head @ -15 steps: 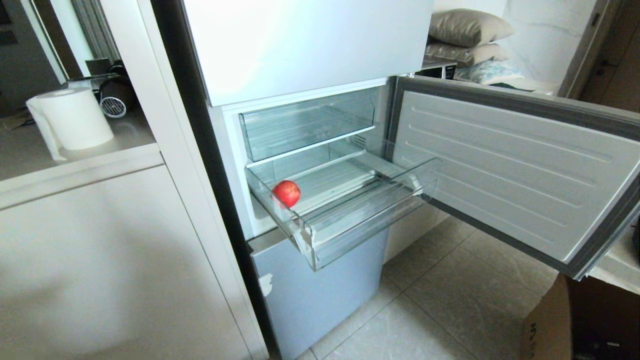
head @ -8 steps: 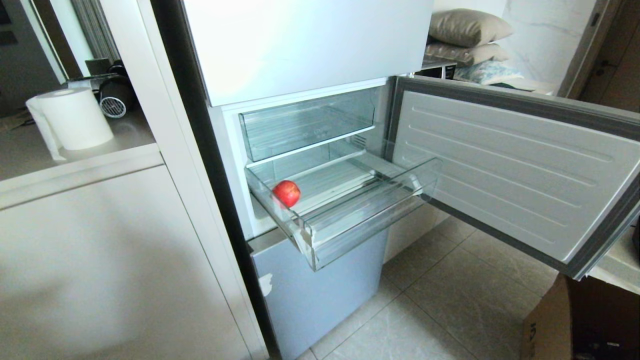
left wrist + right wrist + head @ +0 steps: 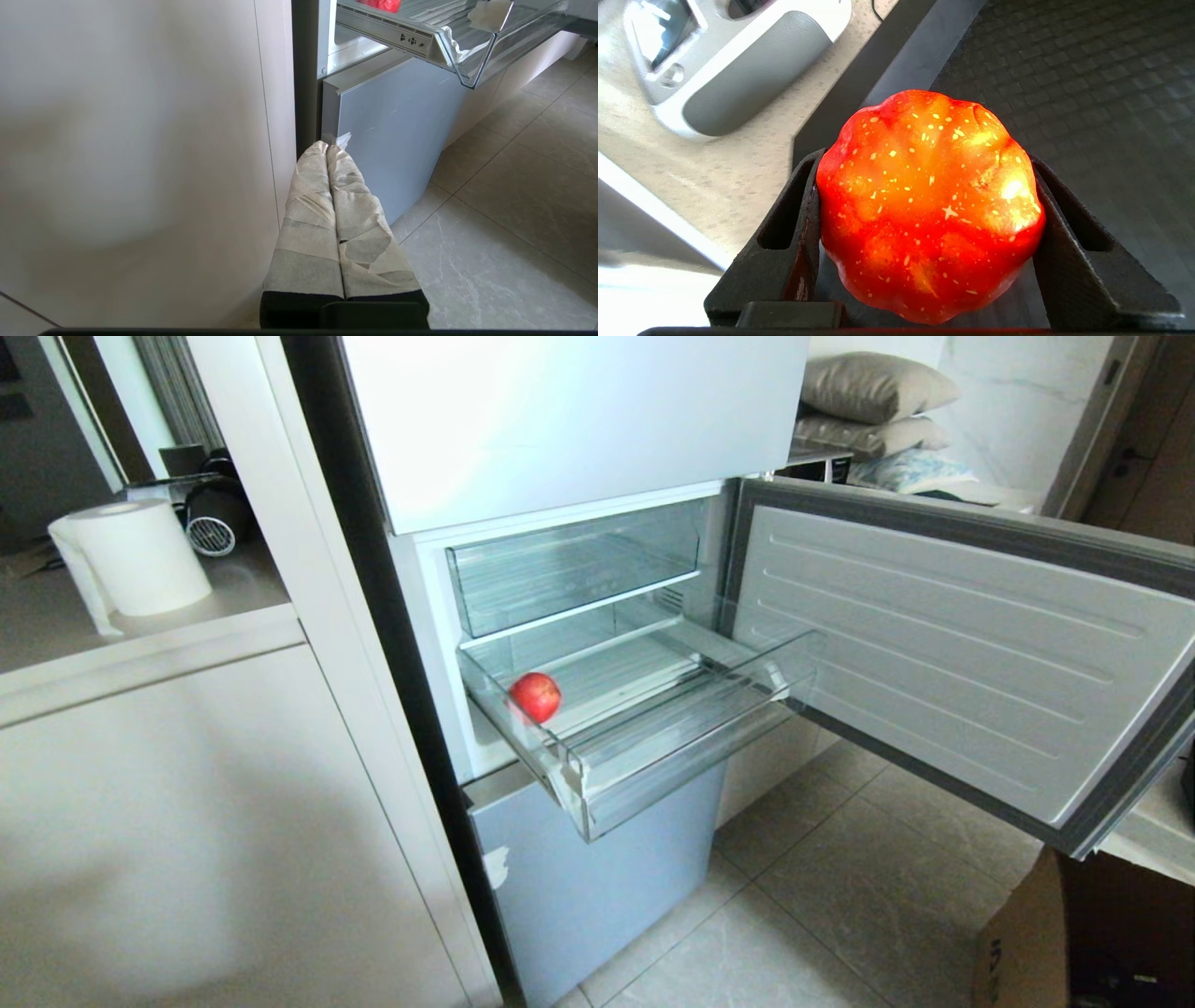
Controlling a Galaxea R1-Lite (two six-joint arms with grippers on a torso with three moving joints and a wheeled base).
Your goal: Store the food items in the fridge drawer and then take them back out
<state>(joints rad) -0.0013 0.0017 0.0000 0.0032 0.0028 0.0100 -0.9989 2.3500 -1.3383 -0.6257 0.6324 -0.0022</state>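
Inside the fridge drawer (image 3: 653, 747), the lower of two clear bins and pulled well out of the fridge, one red apple (image 3: 535, 696) rests on the ribbed floor at the front left corner, close against the left wall and just behind the thick front lip. The rest of the drawer floor shows only its ribs. A second red fruit (image 3: 928, 205), glossy, speckled with pale dots and lobed around its rim, sits between the two black fingers (image 3: 784, 242) of the right gripper (image 3: 924, 168); both fingers press against its sides, so the gripper is clamped on it. Under that fruit lies a dark textured mat (image 3: 1087, 70), and beside the mat a pale speckled counter (image 3: 724, 172) carries a grey and white appliance (image 3: 738, 60). The left gripper (image 3: 327, 148), its fingers wrapped in pale tape and pressed together with no gap, hangs low beside the white cabinet panel (image 3: 140, 163), pointing toward the grey lower fridge door (image 3: 387, 126). Above the drawer sits the upper clear bin (image 3: 574, 569). The fridge's compartment door (image 3: 943, 653) stands swung wide to the right over the tiled floor (image 3: 840, 896). On the counter at the far left stands a paper towel roll (image 3: 135, 560).
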